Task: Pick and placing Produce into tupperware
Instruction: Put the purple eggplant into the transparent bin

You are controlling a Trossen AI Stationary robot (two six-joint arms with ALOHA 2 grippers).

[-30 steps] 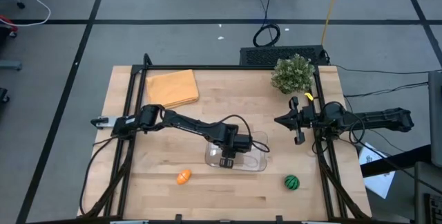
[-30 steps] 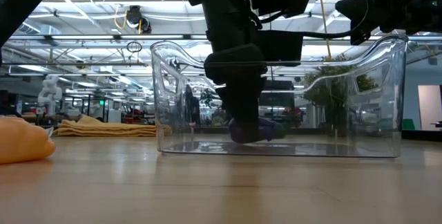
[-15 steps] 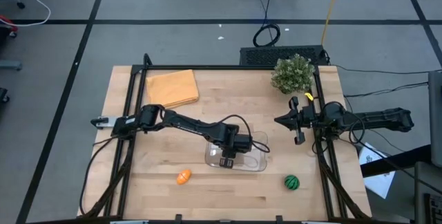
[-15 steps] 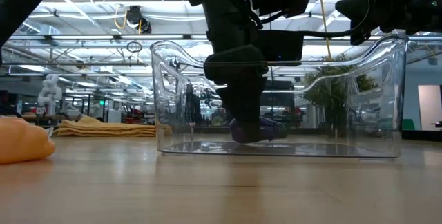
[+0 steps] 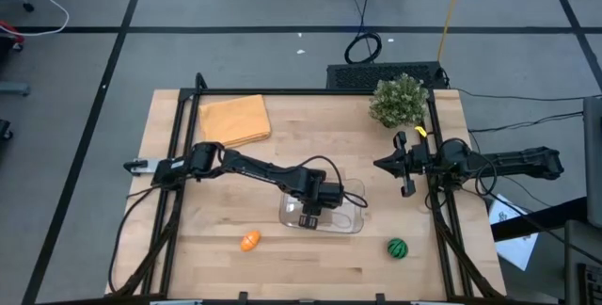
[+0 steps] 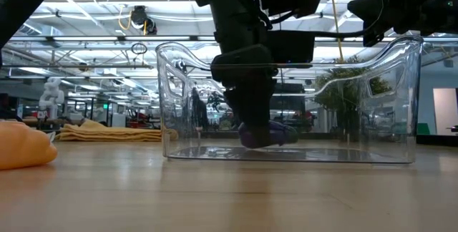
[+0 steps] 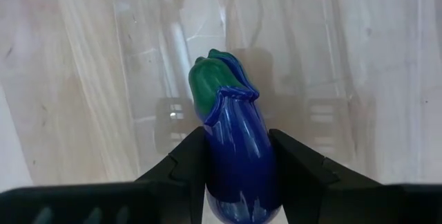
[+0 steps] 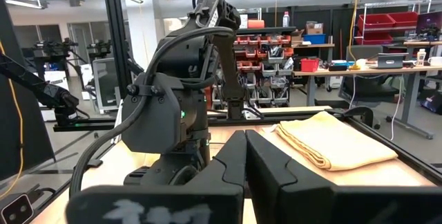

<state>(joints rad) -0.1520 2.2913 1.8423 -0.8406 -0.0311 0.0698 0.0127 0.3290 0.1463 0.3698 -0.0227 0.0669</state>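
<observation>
Produce count is 3, and going left to right across the table the orange piece (image 5: 248,241) lies loose on the wood just off the tub's left corner, the purple piece (image 7: 235,162) sits clamped between the left gripper's (image 5: 308,218) fingers (image 7: 185,162) inside the tub (image 5: 353,218), and the green striped piece (image 5: 397,248) lies to the tub's right. In the low view the purple piece (image 6: 266,134) is down at the tub floor, touching it or just above. Its long axis lies nearly level across the fingers, green cap pointing out to the side, body glossy and smooth, so simply parting the jaws should leave it lying flat. The right gripper (image 5: 406,166) waits at the table's right edge, fingers pressed together on nothing, nearer the green piece than the left arm is.
</observation>
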